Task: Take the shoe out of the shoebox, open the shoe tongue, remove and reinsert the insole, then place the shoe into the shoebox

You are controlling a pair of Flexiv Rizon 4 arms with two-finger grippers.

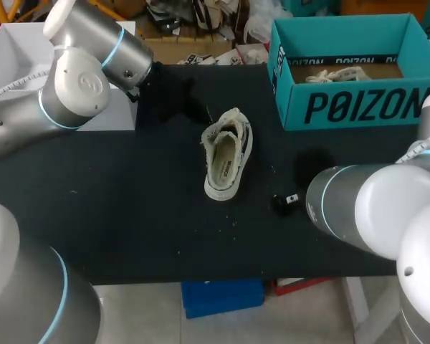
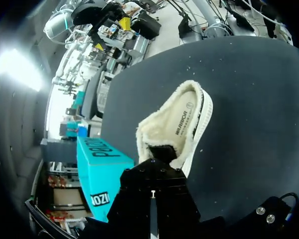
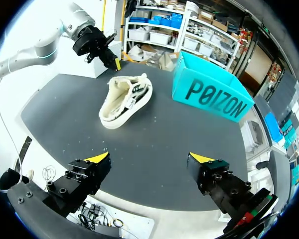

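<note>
— Shoe (image 1: 228, 154): where is it shown?
— It is laid near the middle of the black table (image 1: 129, 215), fleece-lined opening exposed, well apart from the teal shoebox (image 1: 358, 106) at the far right corner.
— Is writing seen?
— Large dark lettering is printed on the shoebox wall, and a small mark on the insole (image 2: 185, 119).
— And the grippers?
— The right gripper (image 3: 152, 158) is spread wide, with nothing held. The left gripper (image 3: 113, 62) is placed near the shoe; it is shut.
</note>
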